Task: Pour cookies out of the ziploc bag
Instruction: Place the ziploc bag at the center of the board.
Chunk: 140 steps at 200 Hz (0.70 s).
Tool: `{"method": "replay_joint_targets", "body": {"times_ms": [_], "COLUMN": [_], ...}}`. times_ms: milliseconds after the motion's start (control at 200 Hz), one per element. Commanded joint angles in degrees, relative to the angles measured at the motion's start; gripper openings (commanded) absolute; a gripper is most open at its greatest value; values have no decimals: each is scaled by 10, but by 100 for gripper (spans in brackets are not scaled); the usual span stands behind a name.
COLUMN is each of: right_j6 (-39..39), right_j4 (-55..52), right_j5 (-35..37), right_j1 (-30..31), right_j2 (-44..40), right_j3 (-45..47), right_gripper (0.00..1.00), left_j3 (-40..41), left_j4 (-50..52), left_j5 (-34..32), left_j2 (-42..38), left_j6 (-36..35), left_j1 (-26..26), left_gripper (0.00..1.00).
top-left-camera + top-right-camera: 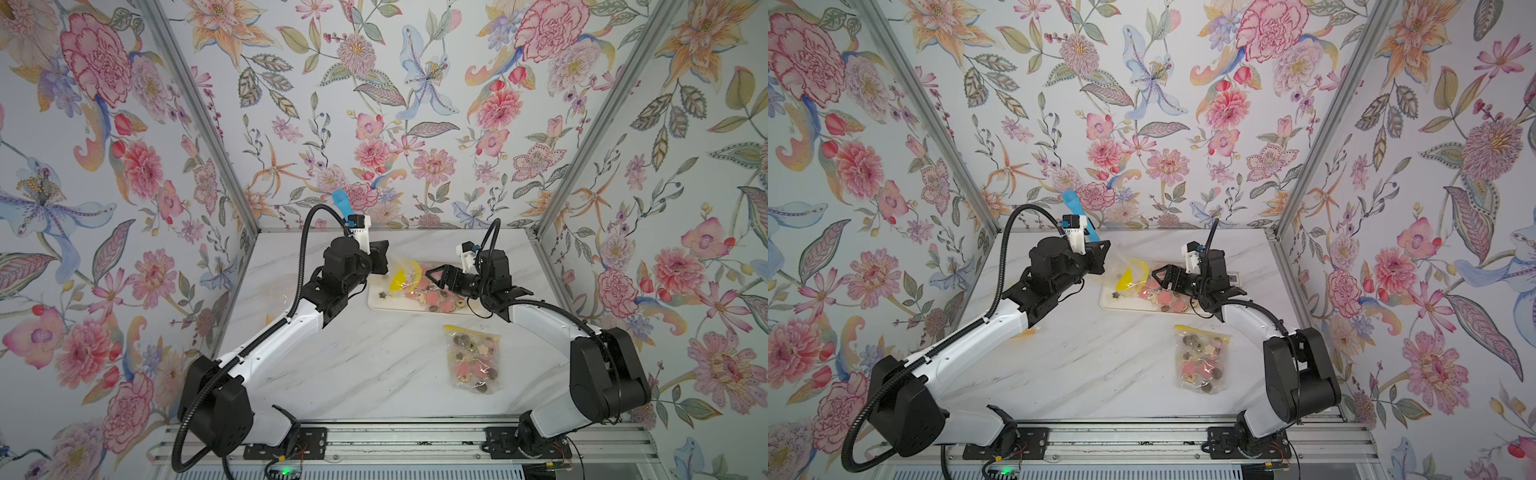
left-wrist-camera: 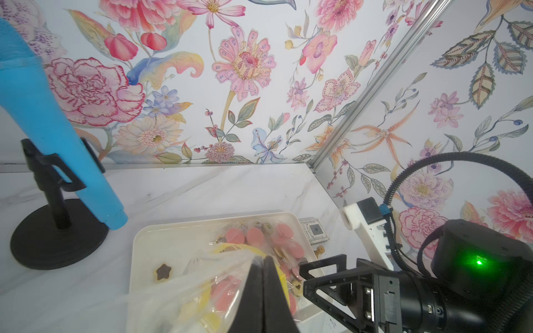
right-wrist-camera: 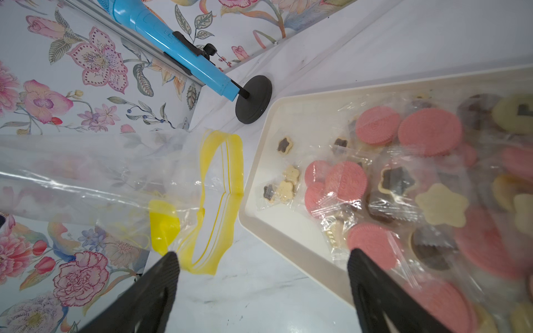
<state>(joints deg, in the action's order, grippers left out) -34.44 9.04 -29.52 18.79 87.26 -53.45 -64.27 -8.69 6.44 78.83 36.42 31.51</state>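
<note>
The left gripper [image 1: 1105,259] holds a crumpled clear plastic bag with a yellow zip strip [image 1: 1129,276] above the left end of a white rectangular tray [image 1: 1125,310]. Pink, tan and dark little cookies [image 1: 1163,298] lie heaped in the tray, beneath the right gripper [image 1: 1158,279]. Nearer the arms' bases, on the marble-look tabletop [image 1: 1100,365], a second, filled clear bag [image 1: 1202,359] lies flat.

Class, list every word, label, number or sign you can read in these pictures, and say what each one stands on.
No text can be read for certain.
Pink cookies: raised lettering on the faces, too blurred to read.
Small white card beside the tray: a dark printed square, any print too small to read.
Ziploc bag: yellow strip, no print seen.
</note>
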Motion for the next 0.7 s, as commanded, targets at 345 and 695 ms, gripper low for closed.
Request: {"method": "replay_joint_targets", "body": {"times_ms": [345,695], "right_j6": [-7,-30], "right_j4": [-48,-83], "right_j5": [43,30], "right_j1": [9,-33], "right_j2": [-115,-170], "right_j3": [76,133], "right_gripper": [91,89], "left_j3": [109,153], "left_j4": [-9,-36], "left_j5": [-81,-166], "left_j2": [-105,-116], "left_j6": [-22,-102], "left_j1": [-83,-130], "left_gripper": [0,0]}}
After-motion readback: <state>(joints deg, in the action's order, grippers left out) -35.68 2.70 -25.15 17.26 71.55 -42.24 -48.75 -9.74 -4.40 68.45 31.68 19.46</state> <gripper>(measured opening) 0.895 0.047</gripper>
